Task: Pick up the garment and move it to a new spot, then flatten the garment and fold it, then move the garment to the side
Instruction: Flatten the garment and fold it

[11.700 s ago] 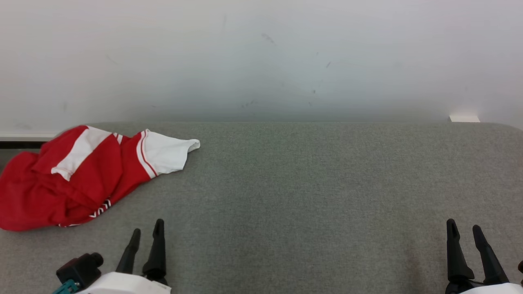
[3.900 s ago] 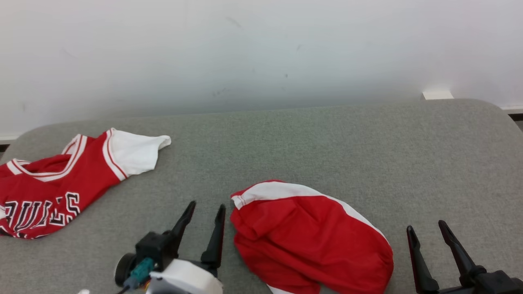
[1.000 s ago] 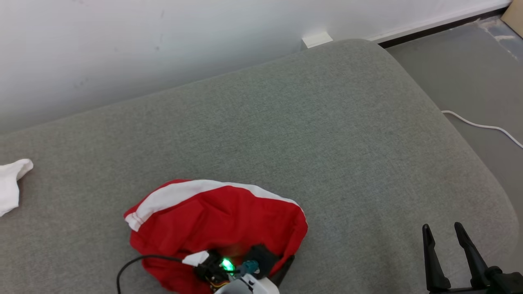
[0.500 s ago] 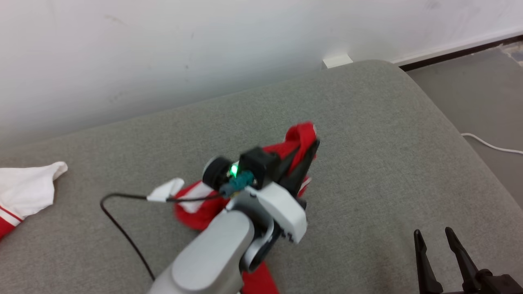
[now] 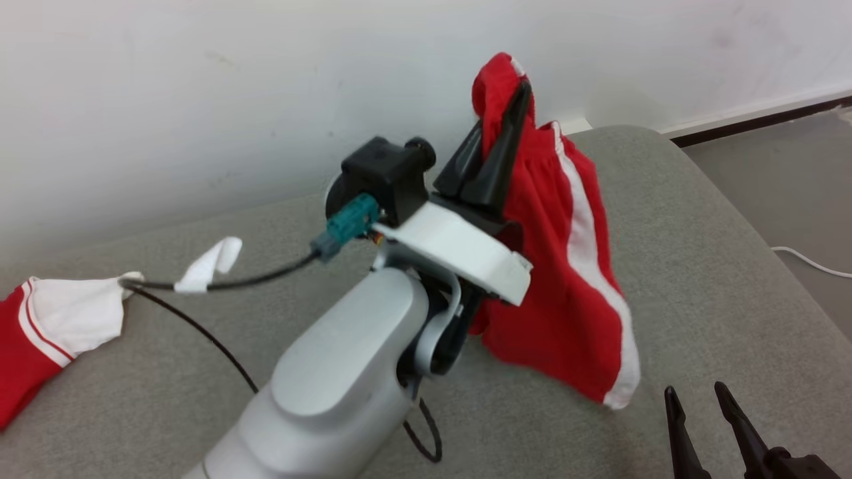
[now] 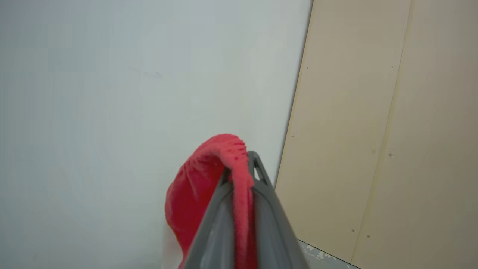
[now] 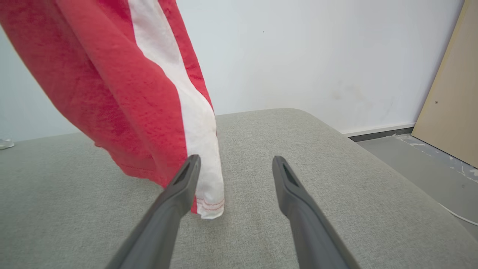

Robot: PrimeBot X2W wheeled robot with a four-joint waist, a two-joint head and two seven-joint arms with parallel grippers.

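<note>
Grey padded table (image 5: 699, 266) against a white wall (image 5: 200, 100). The left end effector (image 5: 502, 106) is up above the table, clamped on the top edge of the red shorts (image 5: 552, 279). The shorts hang free from it, white side stripe showing, hem low near the table. The right end effector (image 5: 695, 389) is spread wide and empty, near the hem corner. A red-white jersey (image 5: 40, 326) lies at far left.

Two red-and-white garments: one shorts (image 5: 566, 266), one jersey (image 5: 36, 332). Two hands: left hand (image 5: 506, 110), right hand (image 5: 694, 389). One grey padded surface (image 5: 705, 266). Two cables: black cable (image 5: 266, 275), white cable (image 5: 809, 261).
</note>
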